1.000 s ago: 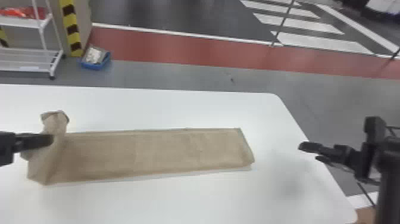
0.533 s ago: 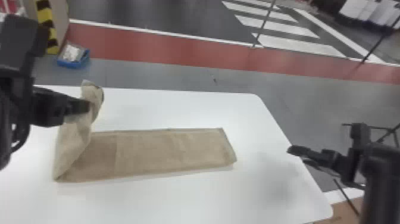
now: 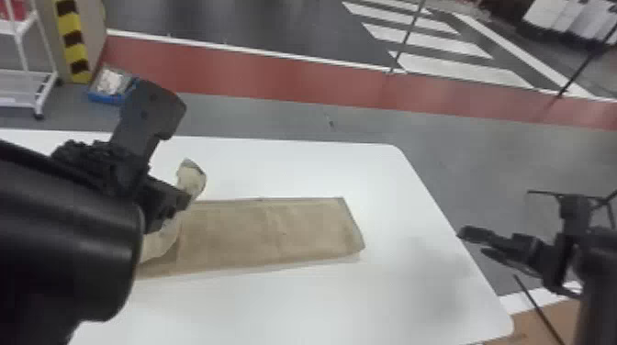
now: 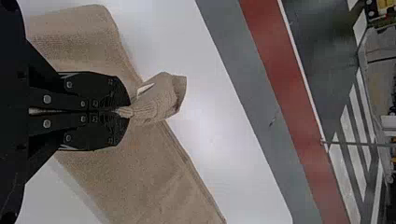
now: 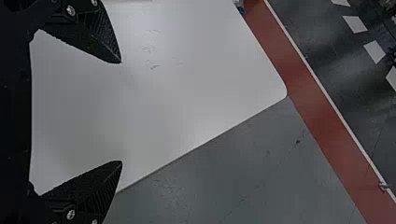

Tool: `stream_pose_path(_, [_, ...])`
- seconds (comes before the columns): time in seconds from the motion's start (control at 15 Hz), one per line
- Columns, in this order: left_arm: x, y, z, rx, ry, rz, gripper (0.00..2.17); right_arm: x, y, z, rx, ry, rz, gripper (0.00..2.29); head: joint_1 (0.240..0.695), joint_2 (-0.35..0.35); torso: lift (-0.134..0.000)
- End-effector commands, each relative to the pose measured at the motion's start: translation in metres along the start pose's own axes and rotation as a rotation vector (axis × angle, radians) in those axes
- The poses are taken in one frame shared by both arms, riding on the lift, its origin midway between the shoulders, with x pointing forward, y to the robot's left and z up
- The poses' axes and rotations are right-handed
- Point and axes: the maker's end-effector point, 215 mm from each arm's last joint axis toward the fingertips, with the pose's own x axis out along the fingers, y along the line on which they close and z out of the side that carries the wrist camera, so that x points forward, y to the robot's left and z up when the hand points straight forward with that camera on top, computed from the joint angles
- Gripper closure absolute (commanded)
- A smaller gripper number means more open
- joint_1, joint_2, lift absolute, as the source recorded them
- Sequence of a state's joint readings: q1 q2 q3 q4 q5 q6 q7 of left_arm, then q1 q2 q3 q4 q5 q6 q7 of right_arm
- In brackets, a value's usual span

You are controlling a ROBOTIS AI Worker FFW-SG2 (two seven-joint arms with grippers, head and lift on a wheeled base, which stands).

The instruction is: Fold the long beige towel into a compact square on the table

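- A white wheeled shelf rack (image 3: 18, 88) stands at the head view's far left, a red object (image 3: 17, 10) on its upper shelf.
- Just beside it rises a yellow-and-black hazard-striped post (image 3: 70, 40).
- Near the post's foot, a blue tray (image 3: 103, 97) holds whitish contents (image 3: 110, 79), too blurred to identify.
- A red band (image 3: 275, 78) edged in white crosses the floor between grey flooring (image 3: 459, 151) and darker flooring (image 3: 275, 20).
- White crossing stripes (image 3: 459, 69) mark the darker part, near a thin pole (image 3: 407, 39).

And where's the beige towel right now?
In the head view, the towel lies left of centre on the white table, its left end pinched up in the left gripper.
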State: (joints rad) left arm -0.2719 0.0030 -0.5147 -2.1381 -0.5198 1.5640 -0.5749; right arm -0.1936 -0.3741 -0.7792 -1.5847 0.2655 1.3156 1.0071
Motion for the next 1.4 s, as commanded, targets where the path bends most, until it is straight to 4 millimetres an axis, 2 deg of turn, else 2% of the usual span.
stream_pose_path(0.0, [0.013,-0.006,-0.003,0.044,0.040,0.029,1.92,0.000,-0.001,-0.003,-0.001,0.005,-0.003,0.12,0.695,-0.350,-0.124])
stream_pose_path(0.13, [0.025,-0.007,-0.011,0.070,0.078,0.055,1.92,0.001,-0.001,-0.004,-0.002,0.008,-0.003,0.12,0.695,-0.350,-0.124])
stream_pose_path(0.27, [0.032,0.001,-0.006,0.098,0.090,0.103,1.92,0.000,-0.003,-0.008,0.005,0.014,-0.005,0.12,0.695,-0.350,-0.124])
stream_pose_path(0.53, [0.028,0.005,0.009,0.115,0.063,0.136,1.92,-0.001,-0.005,-0.010,0.007,0.016,-0.007,0.12,0.695,-0.350,-0.124])
stream_pose_path(0.67, [0.025,-0.009,0.015,0.128,0.044,0.106,1.91,-0.002,-0.007,-0.013,0.010,0.022,-0.010,0.12,0.695,-0.350,-0.124])
stream_pose_path(0.73, [0.024,-0.022,0.013,0.143,0.041,0.085,1.77,-0.001,-0.006,-0.013,0.007,0.021,-0.009,0.12,0.695,-0.350,-0.124])
stream_pose_path(0.8, [0.021,-0.037,0.011,0.161,0.031,0.065,1.10,-0.001,-0.006,-0.012,0.007,0.020,-0.008,0.12,0.695,-0.350,-0.124])
stream_pose_path(0.87, [0.019,-0.052,0.009,0.188,0.028,0.053,0.07,-0.001,-0.005,-0.012,0.005,0.021,-0.008,0.12,0.695,-0.350,-0.124])
stream_pose_path(0.93, [0.019,-0.062,0.007,0.212,0.027,0.047,0.00,-0.001,-0.005,-0.011,0.005,0.019,-0.007,0.12,0.695,-0.350,-0.124])
stream_pose_path(1.07, [0.021,-0.077,0.001,0.239,0.038,0.023,0.02,-0.002,-0.005,-0.011,0.013,0.021,-0.008,0.12,0.695,-0.350,-0.124])
stream_pose_path(1.27, [0.023,-0.081,-0.005,0.239,0.050,0.002,0.03,-0.004,0.000,-0.012,0.027,0.021,0.005,0.12,0.695,-0.350,-0.124])
stream_pose_path(1.33, [0.023,-0.080,-0.007,0.236,0.054,0.005,0.03,-0.005,0.008,-0.014,0.048,0.027,0.022,0.12,0.695,-0.350,-0.124])
